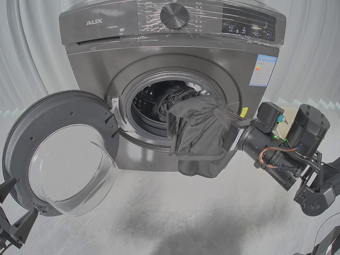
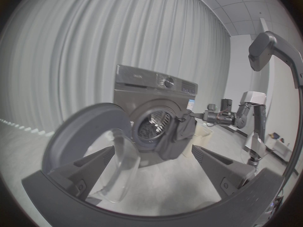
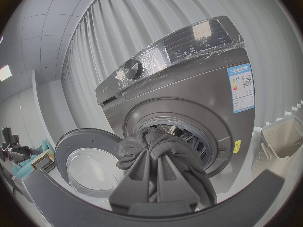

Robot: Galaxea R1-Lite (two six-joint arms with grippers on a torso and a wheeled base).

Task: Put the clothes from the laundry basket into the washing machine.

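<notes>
Your right gripper (image 3: 153, 153) pinches the dark garment (image 1: 194, 131), draped toward six o'clock over the lip of the washing machine (image 1: 106, 64). The drum (image 1: 148, 103) lies at ten o'clock from those jaws. Your left gripper (image 2: 152, 147), spread, sits well apart.

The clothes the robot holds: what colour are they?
Dark grey, nearly black; the clothes show best in the head view.

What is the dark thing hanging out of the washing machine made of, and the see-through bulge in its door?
The dark garment looks like soft, matte fabric, perhaps cotton: it sags in folds and wrinkles. The door window looks like clear, glossy glass or plastic: the floor shows through it and its edge glints.
</notes>
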